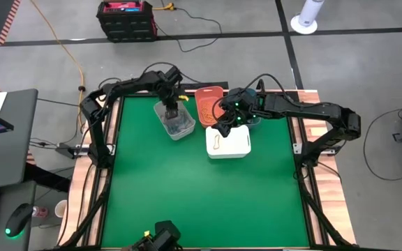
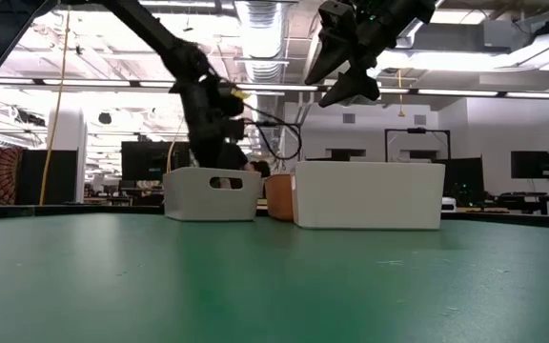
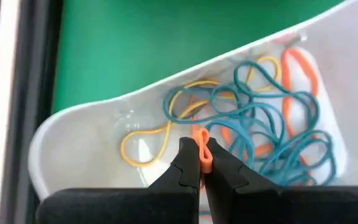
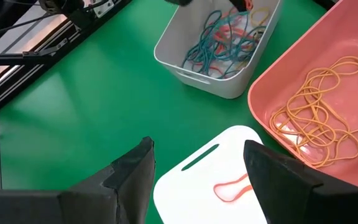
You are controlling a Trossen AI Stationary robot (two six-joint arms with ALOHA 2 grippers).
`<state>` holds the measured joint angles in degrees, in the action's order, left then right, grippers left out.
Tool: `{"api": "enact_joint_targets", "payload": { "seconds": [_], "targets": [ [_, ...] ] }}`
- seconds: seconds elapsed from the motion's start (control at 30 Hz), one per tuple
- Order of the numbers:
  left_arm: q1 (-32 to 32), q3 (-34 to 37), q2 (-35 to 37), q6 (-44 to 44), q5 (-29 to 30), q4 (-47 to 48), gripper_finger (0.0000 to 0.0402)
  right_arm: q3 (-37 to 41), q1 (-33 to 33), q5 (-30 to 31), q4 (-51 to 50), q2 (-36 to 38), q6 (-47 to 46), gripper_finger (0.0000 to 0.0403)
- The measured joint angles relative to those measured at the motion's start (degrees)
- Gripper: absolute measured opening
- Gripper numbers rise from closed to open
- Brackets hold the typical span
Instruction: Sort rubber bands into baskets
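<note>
An orange rubber band [image 3: 203, 155] is sitting pinched between the clenched jaws of the left gripper [image 3: 201, 167], down inside the light grey basket [image 1: 174, 120], where a tangle of teal, yellow and orange rubber bands [image 4: 222, 42] is lying on the floor of the bin. The band is being held by a thin fold only, and neighbouring teal loops are crossing right beside it, so the lift is probably best done slowly and straight up, letting any hooked loops slide off before the gripper is clearing the rim. Just beside the grey basket, the coral basket [image 4: 328, 81] is holding a loose heap of yellow-orange bands [image 4: 319, 118], and the white basket [image 4: 197, 186] in front of it is holding a single red band [image 4: 232, 188]; judging by colour, this one is most likely heading for one of those two. The right gripper [image 4: 197, 171] is hovering above the white basket with its jaws spread wide and holding nothing, so the left arm's path across the green tabletop [image 1: 187, 195] needs watching for a clash.
</note>
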<state>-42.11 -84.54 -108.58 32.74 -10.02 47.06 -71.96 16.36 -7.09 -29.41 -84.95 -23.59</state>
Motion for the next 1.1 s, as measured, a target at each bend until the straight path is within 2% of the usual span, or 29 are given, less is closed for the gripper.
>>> {"api": "enact_joint_targets", "payload": {
  "seconds": [0.37, 0.5, 0.73, 0.93, 1.1],
  "targets": [
    [0.0, -16.3, 0.2, -2.6, -1.7, 18.6, 0.0001, 0.0, -0.2, -0.3, 0.0, 0.0, 0.3, 0.0269],
    [0.0, -19.7, 0.2, -4.0, -1.8, 23.4, 0.0001, 0.0, -0.2, -0.4, 0.1, 0.0, 1.6, 0.0269],
    [0.1, -17.5, 0.3, -6.4, -1.7, 28.1, 0.0003, 0.0, -0.2, -0.5, 2.3, 0.0, 5.0, 0.0269],
    [1.3, -14.5, 0.3, -7.3, -5.8, 29.3, 0.0003, 0.0, -0.2, -0.5, 3.6, 0.0, 5.7, 0.0269],
    [3.0, -8.4, 0.3, -10.0, -8.9, 26.5, 0.0004, 0.0, -0.2, -0.5, 4.0, 0.0, 6.1, 0.0269]
  ]
}}
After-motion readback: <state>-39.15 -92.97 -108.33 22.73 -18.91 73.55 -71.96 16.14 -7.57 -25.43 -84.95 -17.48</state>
